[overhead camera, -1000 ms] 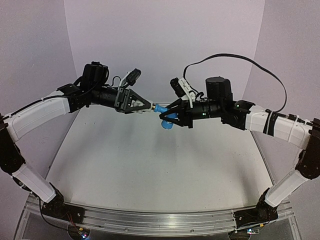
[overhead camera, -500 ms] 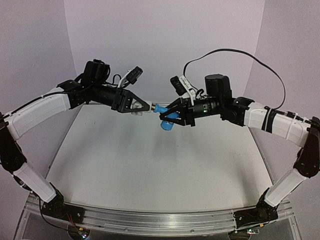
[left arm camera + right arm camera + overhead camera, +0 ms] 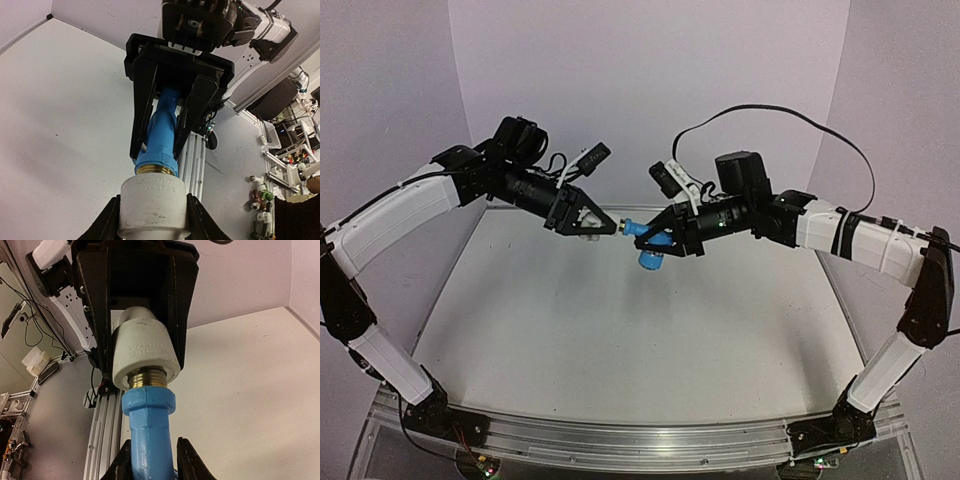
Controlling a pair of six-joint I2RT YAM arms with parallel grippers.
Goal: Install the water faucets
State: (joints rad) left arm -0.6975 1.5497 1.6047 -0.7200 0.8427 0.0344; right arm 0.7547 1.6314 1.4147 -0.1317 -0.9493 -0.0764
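Both parts are up in the air over the table [image 3: 620, 350], roughly midway between the two arms, and neither arm is really "nearer" since each one has its own piece. The left gripper [image 3: 608, 227] is clamped on the white pipe fitting [image 3: 154, 202], with its fingers [image 3: 107, 226] pressed against either side. The right gripper [image 3: 662, 238] is closed tight around the body of the blue tap [image 3: 149, 432]. What matters here is the axis. Fitting and tap sit nose to nose on one shared line running straight from one set of fingers to the other, slanting just slightly across the top view. In both wrist views the tap's brass thread [image 3: 146, 378] goes into the mouth of the fitting, with a few turns showing between the blue body and the white rim. My read is that it's started but not seated. From each wrist camera the other part points straight away from the fingers, so it looks pretty well lined up, and I can't spot any obvious kink at the joint. I'd guess the next bit is twisting one part about that shared line while the other arm holds its piece. If the two axes drift apart, the thread could bind or cross.
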